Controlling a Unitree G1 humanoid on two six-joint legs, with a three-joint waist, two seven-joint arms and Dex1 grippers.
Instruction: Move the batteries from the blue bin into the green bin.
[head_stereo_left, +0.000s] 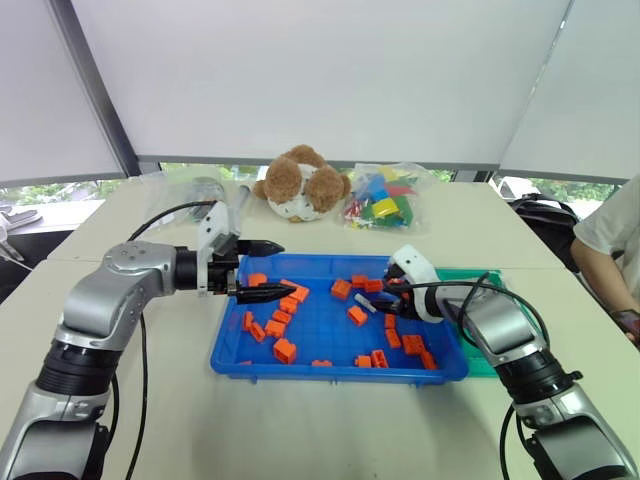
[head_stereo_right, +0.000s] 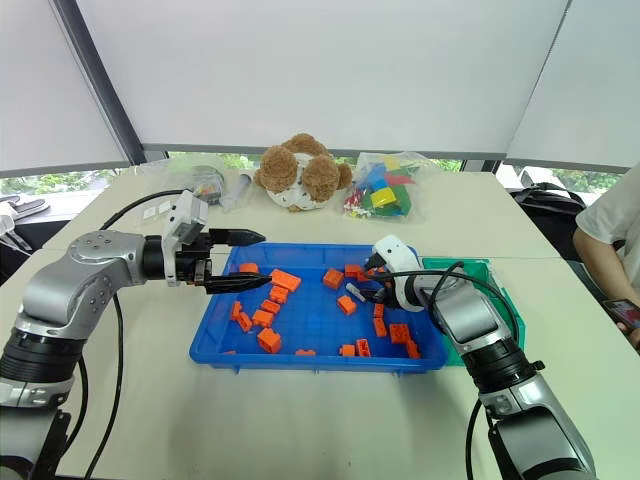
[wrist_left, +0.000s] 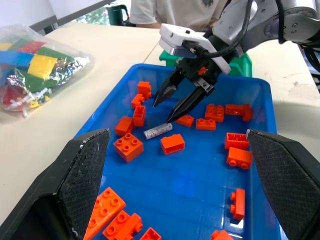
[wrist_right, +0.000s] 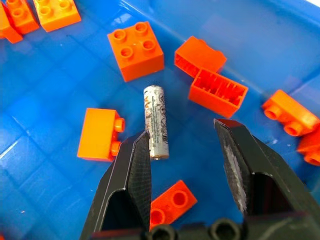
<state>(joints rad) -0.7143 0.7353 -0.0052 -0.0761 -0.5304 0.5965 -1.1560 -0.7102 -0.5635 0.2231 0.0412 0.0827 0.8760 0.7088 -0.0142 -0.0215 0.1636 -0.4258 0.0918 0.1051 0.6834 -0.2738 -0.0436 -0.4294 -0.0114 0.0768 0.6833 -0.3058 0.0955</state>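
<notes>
Battery: likely rigid, smooth, prone to rolling; grasp mid-length across its axis; right tool spread, empty, one finger beside it; left tool spread

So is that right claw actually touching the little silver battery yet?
Cannot tell. In the right wrist view one finger overlaps the battery's end, hiding any gap; the other stands clear. In the left wrist view the right gripper pokes down just above it.
</notes>
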